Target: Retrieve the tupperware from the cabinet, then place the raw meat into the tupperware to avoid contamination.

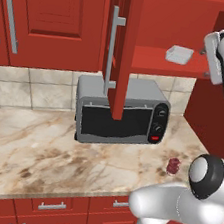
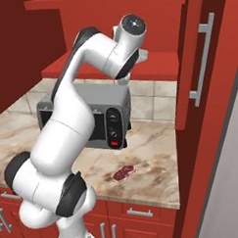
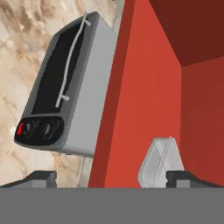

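The tupperware (image 1: pixel 179 54) is a small translucent whitish container resting on the red shelf of the open cabinet (image 1: pixel 162 20). My gripper (image 3: pixel 114 179) is open and hangs level with the shelf, just off its right end. In the hand view the tupperware (image 3: pixel 159 162) lies close to one fingertip (image 3: pixel 188 178), mostly between the two tips but apart from them. The raw meat (image 1: pixel 173 165), a small dark red lump, lies on the counter in front of the toaster oven's right end, also seen as the raw meat (image 2: pixel 124 173) near the counter's front.
The open cabinet door (image 1: pixel 125 50) juts out edge-on over the grey toaster oven (image 1: pixel 122 110), its silver handle (image 1: pixel 113 48) facing left. The marble counter (image 1: pixel 37 154) stretches left. Another open door (image 2: pixel 197 58) stands at the right. Red drawers (image 1: pixel 52 206) run below.
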Available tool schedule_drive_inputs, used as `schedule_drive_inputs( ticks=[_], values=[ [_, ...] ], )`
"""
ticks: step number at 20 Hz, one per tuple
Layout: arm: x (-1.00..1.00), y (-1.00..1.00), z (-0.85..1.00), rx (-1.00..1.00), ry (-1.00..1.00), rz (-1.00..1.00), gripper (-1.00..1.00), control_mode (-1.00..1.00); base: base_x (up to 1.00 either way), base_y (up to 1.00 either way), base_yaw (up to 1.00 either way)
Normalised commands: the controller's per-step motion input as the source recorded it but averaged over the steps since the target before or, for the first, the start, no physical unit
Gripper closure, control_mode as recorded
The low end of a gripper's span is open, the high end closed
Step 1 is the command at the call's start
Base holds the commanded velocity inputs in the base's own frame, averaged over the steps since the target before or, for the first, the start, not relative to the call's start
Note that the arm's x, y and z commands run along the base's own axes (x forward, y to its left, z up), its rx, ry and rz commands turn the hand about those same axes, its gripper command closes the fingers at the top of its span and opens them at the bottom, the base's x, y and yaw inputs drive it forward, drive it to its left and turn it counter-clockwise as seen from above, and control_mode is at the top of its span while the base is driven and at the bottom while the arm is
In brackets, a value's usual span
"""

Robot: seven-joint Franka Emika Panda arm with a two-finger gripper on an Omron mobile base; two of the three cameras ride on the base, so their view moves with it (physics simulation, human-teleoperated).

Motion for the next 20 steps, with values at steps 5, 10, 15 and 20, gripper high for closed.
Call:
schedule_drive_inputs(
  ticks=[5,10,15,20],
  values=[
    [0.13,0.00,0.11,-0.07,0.03,0.17,-1.00,-1.00,0.00,0.00,0.00],
    [0.16,0.00,0.00,-0.02,-0.02,0.08,-1.00,-1.00,0.00,0.00,0.00],
    [0.17,0.00,-0.11,-0.01,-0.08,0.01,-1.00,-1.00,0.00,0.00,0.00],
    [0.19,0.04,-0.13,-0.02,-0.09,-0.01,-1.00,-1.00,0.00,0.00,0.00]
  ],
)
